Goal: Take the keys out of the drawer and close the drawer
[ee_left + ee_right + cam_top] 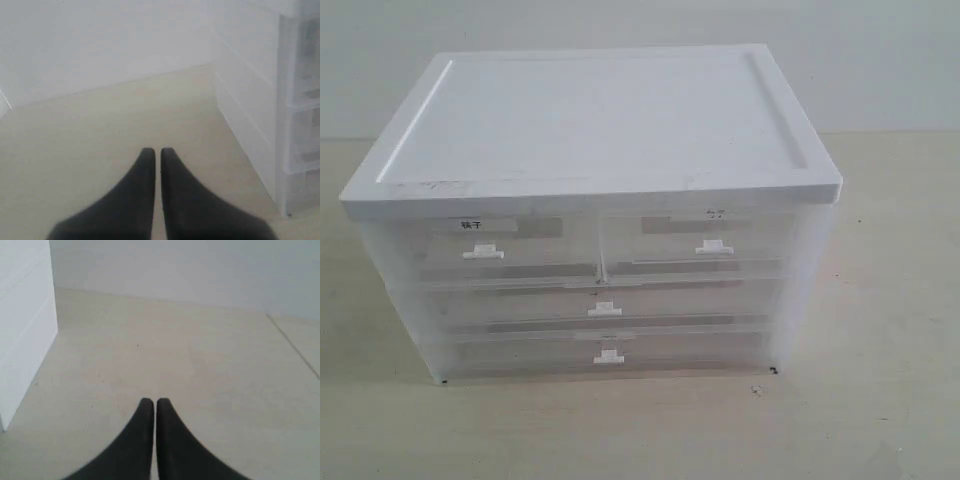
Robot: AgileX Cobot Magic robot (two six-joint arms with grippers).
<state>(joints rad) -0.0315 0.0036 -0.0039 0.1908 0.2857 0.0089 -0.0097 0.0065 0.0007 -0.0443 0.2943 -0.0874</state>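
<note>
cabinet (590, 130) first: white-topped, of cloudy plastic, seen standing on a pale table (880, 420) with its front turned to the exterior view. noted a shallow raised rim round the cabinet's white top. found the drawer (485, 245) in the cabinet's top row, in the half on the left arm's side, pushed fully in and level with the rest of the cabinet's front. noted on it a small white handle (483, 253), a white label (472, 224) with dark characters above the handle, and a grey strip (540, 227) just beside the label. saw the other half-width drawer (710, 240) next to it in the same row, marked with a fainter label, and two full-width drawers (520, 305) stacked beneath, all shut too. could not make out the keys through the cabinet's cloudy front. found the left gripper (152, 152) over the table off one side wall of the cabinet, apart from that wall, with dark fingers (140, 195) pressed together, only a hairline between the tips, and nothing held. found the right gripper (151, 402) off the cabinet's opposite side wall, likewise clear of it, with fingers (172, 445) closed on each other and empty.
</note>
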